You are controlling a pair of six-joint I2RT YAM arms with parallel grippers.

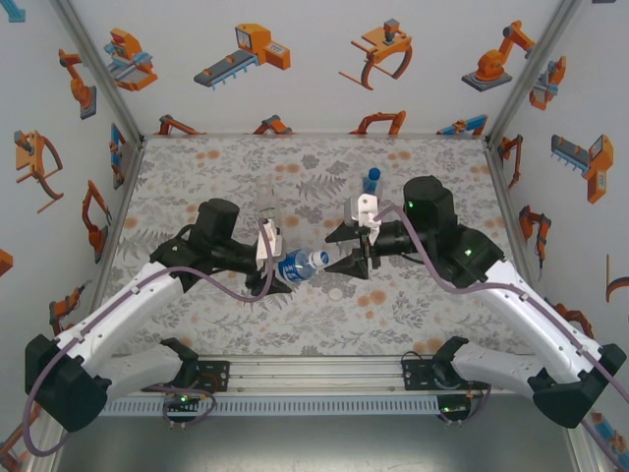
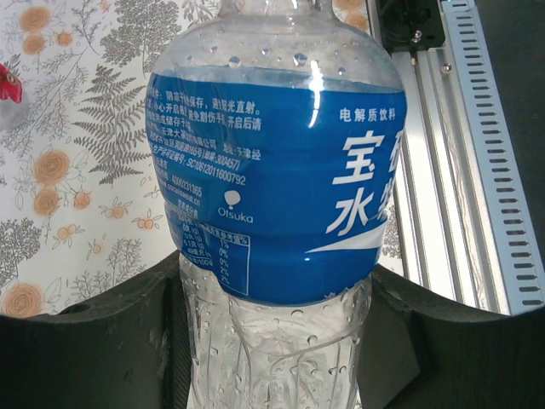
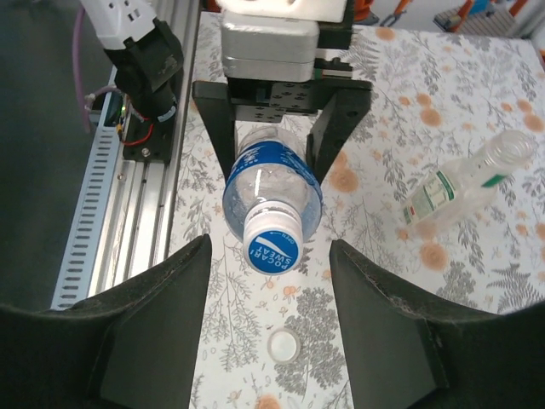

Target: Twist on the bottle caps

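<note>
My left gripper (image 2: 272, 341) is shut on the lower body of the blue-labelled water bottle (image 2: 272, 170), holding it level above the table (image 1: 300, 264). The bottle's neck points at my right gripper and carries a white cap with a blue top (image 3: 272, 243). My right gripper (image 3: 269, 249) is open, one finger on each side of that cap with a gap on both sides. A loose white cap (image 3: 283, 344) lies on the mat below it. The tall narrow bottle (image 3: 464, 187) stands uncapped at mid-table (image 1: 265, 202). A short bottle with a blue cap (image 1: 372, 179) stands behind the right wrist.
The aluminium rail (image 3: 111, 213) with the arm bases runs along the near table edge. The floral mat (image 1: 216, 167) has free room at the back left and back right. Printed walls close off the sides and back.
</note>
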